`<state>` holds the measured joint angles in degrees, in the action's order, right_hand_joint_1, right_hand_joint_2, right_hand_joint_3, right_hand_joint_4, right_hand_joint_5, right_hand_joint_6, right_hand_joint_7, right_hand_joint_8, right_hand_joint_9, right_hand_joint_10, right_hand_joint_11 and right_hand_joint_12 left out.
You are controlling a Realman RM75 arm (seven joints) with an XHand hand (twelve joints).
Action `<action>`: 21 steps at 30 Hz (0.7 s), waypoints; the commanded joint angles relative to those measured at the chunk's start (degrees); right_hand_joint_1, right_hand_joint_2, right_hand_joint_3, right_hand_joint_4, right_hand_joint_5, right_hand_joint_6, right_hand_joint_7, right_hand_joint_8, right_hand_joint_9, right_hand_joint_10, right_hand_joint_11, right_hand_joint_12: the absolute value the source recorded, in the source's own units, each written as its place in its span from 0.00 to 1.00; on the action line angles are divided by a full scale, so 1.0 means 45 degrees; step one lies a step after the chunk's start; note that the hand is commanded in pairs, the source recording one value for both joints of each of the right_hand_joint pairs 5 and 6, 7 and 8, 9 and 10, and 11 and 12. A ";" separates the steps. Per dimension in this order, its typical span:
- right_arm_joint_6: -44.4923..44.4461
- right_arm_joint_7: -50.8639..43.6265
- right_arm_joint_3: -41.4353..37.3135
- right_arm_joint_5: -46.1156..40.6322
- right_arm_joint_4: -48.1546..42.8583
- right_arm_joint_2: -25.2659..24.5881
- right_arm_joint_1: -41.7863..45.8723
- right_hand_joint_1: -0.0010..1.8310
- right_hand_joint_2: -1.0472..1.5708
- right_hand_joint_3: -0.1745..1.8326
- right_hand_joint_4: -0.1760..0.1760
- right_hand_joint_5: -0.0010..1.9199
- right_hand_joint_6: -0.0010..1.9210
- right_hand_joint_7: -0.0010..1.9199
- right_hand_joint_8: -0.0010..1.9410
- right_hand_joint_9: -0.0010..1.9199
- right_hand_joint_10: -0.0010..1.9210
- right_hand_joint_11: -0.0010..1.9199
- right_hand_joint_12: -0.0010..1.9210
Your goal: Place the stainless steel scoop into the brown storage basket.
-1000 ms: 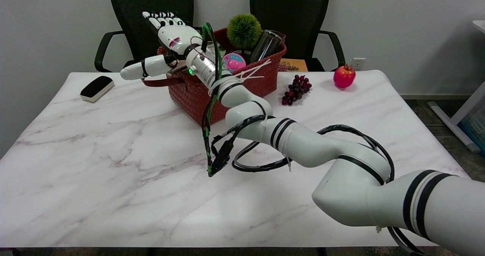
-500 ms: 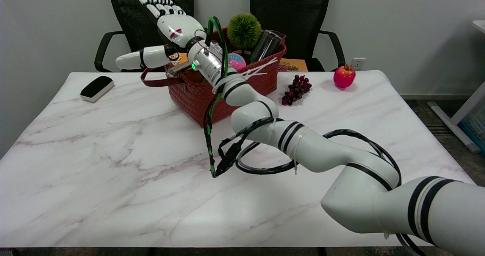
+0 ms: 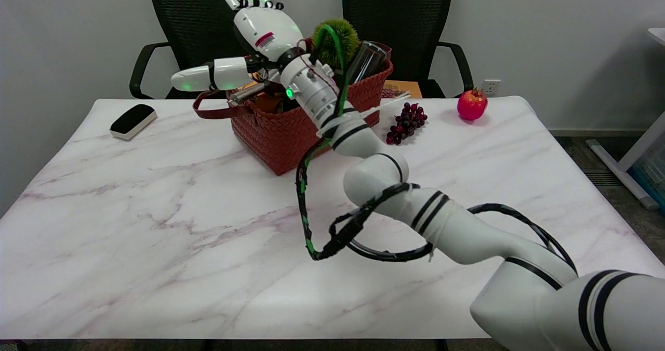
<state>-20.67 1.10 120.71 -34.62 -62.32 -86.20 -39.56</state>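
Note:
The brown woven storage basket [image 3: 291,133] stands at the table's far middle. A shiny metal handle, the stainless steel scoop [image 3: 245,93], lies across the basket's left rim. Its bowl end points into the basket and is hidden behind my wrist. My right hand [image 3: 260,26] hovers above the basket's left side with its fingers stretched up and away. The thumb sticks out to the left, just over the scoop's handle. The hand holds nothing.
In the basket sit a green spiky ball [image 3: 335,38] and a dark cylinder [image 3: 366,60]. Purple grapes [image 3: 405,122] and a red fruit [image 3: 471,104] lie to the basket's right, and a black-and-white eraser [image 3: 132,121] lies at far left. Two black chairs stand behind the table.
My right hand has risen and moved to the right above the basket, and the arm has swung right with it. The scoop stays on the basket's rim.

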 commanded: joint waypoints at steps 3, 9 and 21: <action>-0.1666 -0.0112 -0.1895 -0.1222 -0.5551 0.1457 0.4664 0.18 0.60 0.00 0.50 0.00 0.00 0.00 0.00 0.00 0.00 0.00 0.00; -0.2930 -0.0029 -0.2572 -0.3999 -0.6569 0.1948 0.5979 0.19 0.60 0.00 0.50 0.00 0.00 0.00 0.00 0.00 0.00 0.00 0.00; -0.5783 0.0119 -0.1580 -0.8486 -0.7954 0.4261 0.7026 0.20 0.64 0.00 0.50 0.00 0.00 0.00 0.00 0.00 0.00 0.00 0.00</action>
<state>-31.67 0.97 113.28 -49.57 -85.22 -78.20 -19.50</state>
